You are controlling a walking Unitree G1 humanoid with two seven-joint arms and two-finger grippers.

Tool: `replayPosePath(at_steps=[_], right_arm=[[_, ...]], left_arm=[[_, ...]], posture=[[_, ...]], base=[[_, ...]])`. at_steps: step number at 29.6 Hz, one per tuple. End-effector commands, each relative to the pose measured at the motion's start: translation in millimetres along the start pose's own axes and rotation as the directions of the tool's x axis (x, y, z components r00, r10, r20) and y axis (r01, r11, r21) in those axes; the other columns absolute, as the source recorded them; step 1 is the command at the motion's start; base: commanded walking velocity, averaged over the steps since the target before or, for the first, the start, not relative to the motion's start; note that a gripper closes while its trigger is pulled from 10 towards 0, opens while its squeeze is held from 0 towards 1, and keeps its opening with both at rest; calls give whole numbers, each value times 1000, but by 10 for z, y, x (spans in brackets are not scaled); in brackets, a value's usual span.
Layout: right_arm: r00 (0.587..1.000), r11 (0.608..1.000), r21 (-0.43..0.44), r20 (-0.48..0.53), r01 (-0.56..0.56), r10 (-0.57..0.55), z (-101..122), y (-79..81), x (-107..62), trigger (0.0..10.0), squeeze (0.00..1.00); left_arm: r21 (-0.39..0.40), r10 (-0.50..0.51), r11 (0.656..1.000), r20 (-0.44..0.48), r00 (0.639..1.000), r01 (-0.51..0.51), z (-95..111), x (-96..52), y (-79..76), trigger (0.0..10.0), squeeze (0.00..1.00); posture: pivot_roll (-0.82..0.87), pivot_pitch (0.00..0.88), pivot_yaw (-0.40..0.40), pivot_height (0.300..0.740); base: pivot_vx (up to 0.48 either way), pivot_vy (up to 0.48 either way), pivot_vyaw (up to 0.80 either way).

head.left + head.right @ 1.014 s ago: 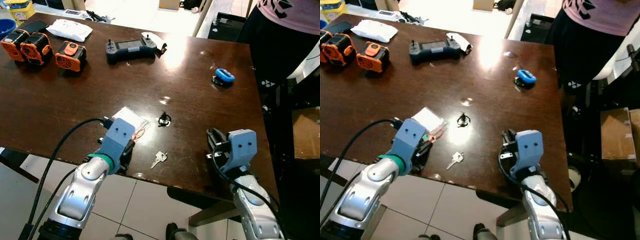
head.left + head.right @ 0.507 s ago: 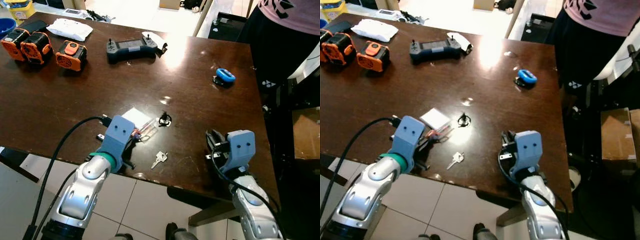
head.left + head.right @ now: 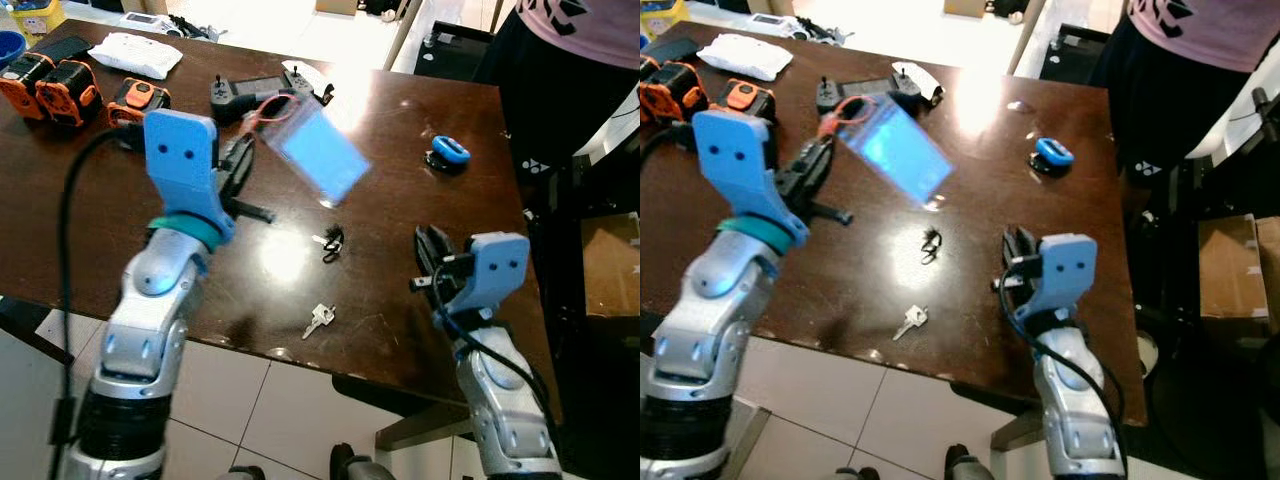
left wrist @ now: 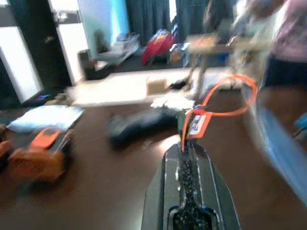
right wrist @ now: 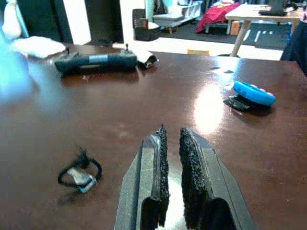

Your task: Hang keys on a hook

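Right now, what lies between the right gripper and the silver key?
Only bare table lies between the right gripper and silver key, seen in the eye views.

Orange battery packs (image 3: 138,95): three
Black controllers (image 3: 265,92): one
Silver keys (image 3: 317,319): one
Black key rings (image 3: 330,241): one
Blue discs (image 3: 450,151): one
Card pouches (image 3: 318,152): one

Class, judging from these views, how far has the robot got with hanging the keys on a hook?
Done: the left gripper has lifted a card pouch by its orange loop.

In hand: the pouch hangs above the table.

Left: the silver key and the black ring lie on the table, the right gripper empty beside them. No hook shows.
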State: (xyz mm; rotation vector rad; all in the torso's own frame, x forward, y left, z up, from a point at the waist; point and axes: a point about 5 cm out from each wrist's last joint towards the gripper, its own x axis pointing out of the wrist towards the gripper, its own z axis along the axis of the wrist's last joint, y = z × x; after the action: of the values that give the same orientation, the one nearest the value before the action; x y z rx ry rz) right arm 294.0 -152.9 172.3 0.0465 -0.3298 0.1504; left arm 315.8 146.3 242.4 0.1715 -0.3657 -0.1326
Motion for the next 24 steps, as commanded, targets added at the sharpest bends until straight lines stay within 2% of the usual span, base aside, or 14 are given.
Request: replayPosePath(at_steps=[1, 7, 9, 10, 14, 16, 19, 21, 23, 24], right_arm=[[1000, 1000, 15, -16, 4, -4, -26, 32, -45, 10000, 0], [1000, 1000, 15, -17, 19, -19, -26, 37, -49, 10000, 0], [999, 999, 14, -13, 38, -38, -17, 21, -10, 10000, 0], [999, 999, 14, -13, 38, -38, -17, 21, -10, 10000, 0], [999, 999, 6, -11, 40, -40, -3, 43, 44, 10000, 0], [999, 999, 6, -11, 40, -40, -3, 43, 44, 10000, 0], [999, 999, -14, -20, 43, -43, -18, 53, 40, 10000, 0], [999, 999, -27, -25, 44, -45, -25, 53, 38, 10000, 0], [998, 998, -39, -29, 47, -48, -28, 53, 39, 10000, 0], [998, 997, -52, -29, 48, -49, -27, 52, 42, 10000, 0]], left_arm=[[42, 4, 999, -27, 1000, -3, -119, -80, 8, 10000, 0], [28, 19, 999, -44, 999, -18, -166, -150, 56, 10000, 0], [-25, 13, 1000, -73, 997, -15, -213, -182, 42, 10000, 0], [-25, 13, 1000, -73, 997, -15, -213, -182, 42, 10000, 0], [-151, -23, 988, -135, 991, 3, -306, -208, -57, 10000, 0], [-151, -23, 988, -135, 991, 3, -306, -208, -57, 10000, 0], [-300, -78, 954, -178, 981, 22, -378, -242, -150, 10000, 0], [-319, -91, 947, -188, 978, 26, -392, -247, -173, 10000, 0], [-302, -98, 952, -188, 977, 38, -397, -244, -193, 10000, 0], [-253, -104, 966, -186, 977, 55, -397, -236, -209, 10000, 0]], posture=[[-63, 154, 36, 740], [-63, 150, 32, 740], [-56, 141, 23, 740], [-56, 141, 23, 740], [-55, 134, 12, 740], [-55, 134, 12, 740], [-60, 129, -7, 740], [-63, 125, -12, 740], [-64, 125, -12, 740], [-66, 124, -12, 740]], base=[[0, 0, 0], [0, 0, 0], [0, 0, 0], [0, 0, 0], [0, 0, 0], [0, 0, 0], [0, 0, 0], [0, 0, 0], [0, 0, 0], [0, 0, 0]])
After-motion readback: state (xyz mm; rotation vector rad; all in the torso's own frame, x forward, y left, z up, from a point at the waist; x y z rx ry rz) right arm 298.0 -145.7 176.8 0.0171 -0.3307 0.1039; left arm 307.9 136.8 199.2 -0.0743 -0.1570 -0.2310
